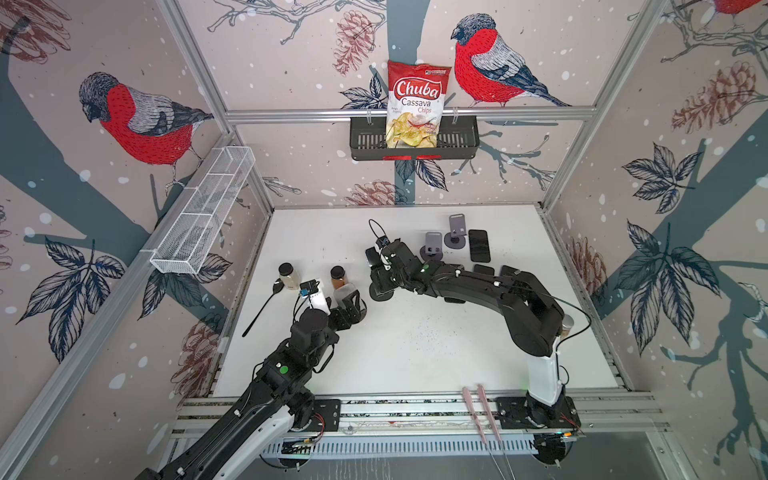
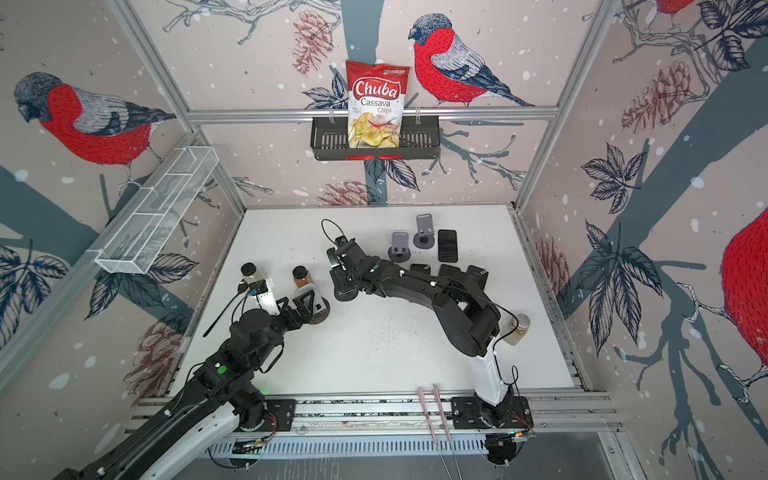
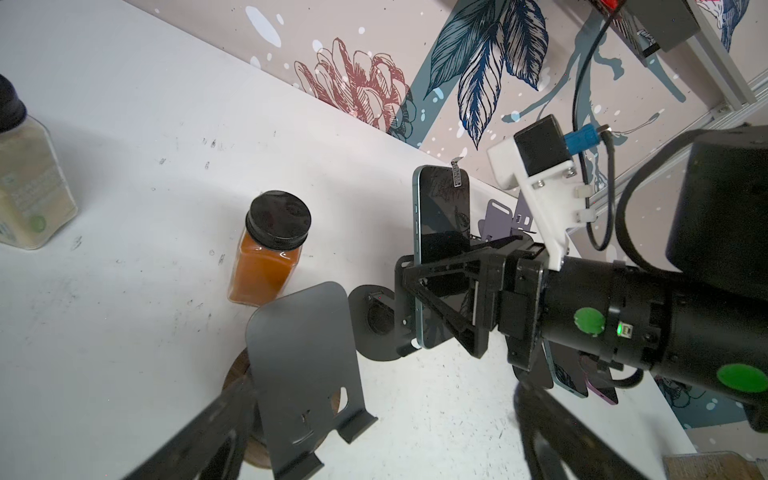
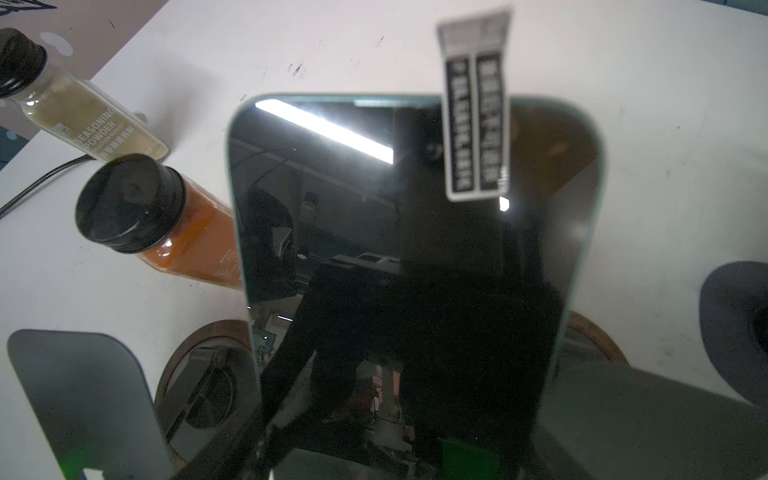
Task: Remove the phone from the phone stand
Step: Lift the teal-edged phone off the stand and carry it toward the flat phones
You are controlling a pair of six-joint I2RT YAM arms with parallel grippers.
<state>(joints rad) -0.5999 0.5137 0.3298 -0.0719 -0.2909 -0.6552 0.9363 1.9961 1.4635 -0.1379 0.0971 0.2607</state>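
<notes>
The phone (image 3: 442, 232), black-screened with a blue edge, stands upright against its round-based phone stand (image 3: 374, 328). It fills the right wrist view as the phone (image 4: 407, 249). My right gripper (image 3: 440, 299) is shut on its lower half, one finger on each side; in both top views this right gripper (image 1: 380, 274) (image 2: 338, 270) sits left of centre. My left gripper (image 3: 374, 449) is open. A second, empty stand (image 3: 303, 365) on a wooden base sits between its fingers, near one finger and apart from the other. In a top view the left gripper (image 1: 351, 303) is just in front of the right one.
An orange spice jar (image 1: 338, 277), a pale jar (image 1: 288, 275) and a black spoon (image 1: 264, 307) lie to the left. Two grey stands (image 1: 432, 245) (image 1: 456, 230) and a flat phone (image 1: 479, 245) sit behind the right arm. Pink tweezers (image 1: 482, 411) lie on the front rail. A chips bag (image 1: 415, 104) hangs in a rear basket.
</notes>
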